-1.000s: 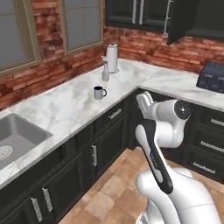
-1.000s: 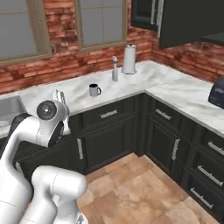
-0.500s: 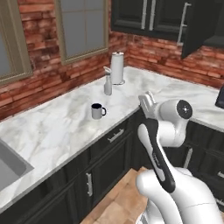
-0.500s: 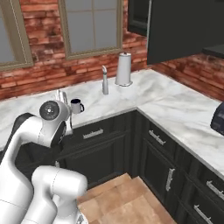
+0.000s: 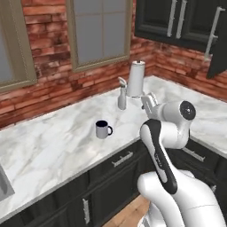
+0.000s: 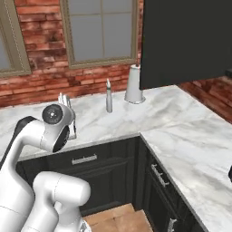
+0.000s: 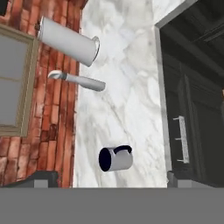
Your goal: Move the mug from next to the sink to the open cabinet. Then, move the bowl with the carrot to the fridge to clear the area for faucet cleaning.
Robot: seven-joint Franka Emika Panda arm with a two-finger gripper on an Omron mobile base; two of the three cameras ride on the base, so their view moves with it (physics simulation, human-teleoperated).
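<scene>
Marble counter (image 5: 53, 146): mug (image 5: 103, 129) upright (gripper (image 5: 148, 101) open, apart).

Pale mug (image 5: 103, 129) with navy inside and handle on white grey-veined marble counter (image 5: 53, 146), red brick wall (image 5: 48, 66) behind

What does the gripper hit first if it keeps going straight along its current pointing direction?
Probably the marble counter. In the hand view the open gripper looks down over it, with the mug just above the fingers; depth is unclear, so the mug could come first.

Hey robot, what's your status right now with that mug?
Gripper open, empty, raised above the counter. Mug upright on the counter, untouched. Nothing between them.
</scene>
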